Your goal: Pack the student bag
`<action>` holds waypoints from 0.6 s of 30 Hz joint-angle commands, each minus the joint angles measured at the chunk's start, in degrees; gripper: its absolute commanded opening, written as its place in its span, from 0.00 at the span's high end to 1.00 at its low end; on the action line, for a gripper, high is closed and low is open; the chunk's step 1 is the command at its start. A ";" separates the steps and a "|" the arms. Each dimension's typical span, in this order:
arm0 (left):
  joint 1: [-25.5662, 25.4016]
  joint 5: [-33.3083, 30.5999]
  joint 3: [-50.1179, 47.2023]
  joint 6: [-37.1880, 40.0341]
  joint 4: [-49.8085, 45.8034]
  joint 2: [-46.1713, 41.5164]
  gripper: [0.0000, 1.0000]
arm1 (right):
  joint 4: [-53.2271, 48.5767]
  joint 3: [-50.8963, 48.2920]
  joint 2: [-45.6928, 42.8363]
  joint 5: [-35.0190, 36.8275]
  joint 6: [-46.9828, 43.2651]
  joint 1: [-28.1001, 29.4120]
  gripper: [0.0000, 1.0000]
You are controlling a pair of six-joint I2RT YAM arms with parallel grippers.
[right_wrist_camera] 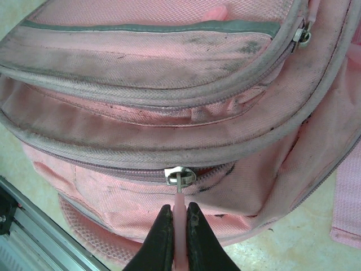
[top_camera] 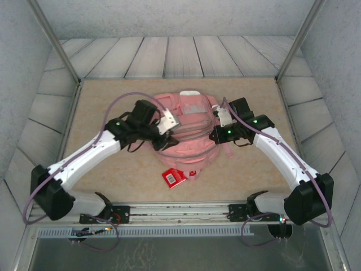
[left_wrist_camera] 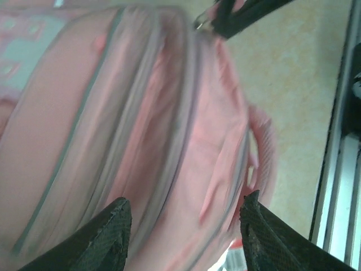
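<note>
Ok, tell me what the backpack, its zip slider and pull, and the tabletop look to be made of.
Student bag: woven synthetic fabric, matte pink, visible weave, grey scuffing.
Zip slider: likely metal, silvery glint.
Pull tab: pink, probably rubber or plastic, pinched in the right claw.
Tabletop: smooth mottled beige, possibly laminate or stone-look.

One student bag (top_camera: 190,129), one red packet (top_camera: 174,178)
</note>
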 commanded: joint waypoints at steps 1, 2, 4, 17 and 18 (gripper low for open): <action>-2.51 -0.48 4.96 -0.24 1.83 5.41 0.48 | 1.88 1.72 -0.85 -2.67 -0.67 0.53 1.00; -3.01 -0.88 6.68 0.06 1.58 7.43 0.48 | 1.76 1.73 -0.99 -2.77 -0.82 0.55 1.00; -3.63 -1.21 9.56 0.28 0.68 10.77 0.50 | 1.62 1.79 -1.24 -2.88 -0.99 0.61 1.00; -6.62 -8.11 13.06 -1.80 0.93 18.22 0.58 | 2.44 1.19 -1.92 -4.00 -1.02 0.96 1.00; -6.81 -9.53 13.15 -2.38 0.85 18.58 0.60 | 2.52 1.09 -2.05 -4.23 -1.16 0.96 1.00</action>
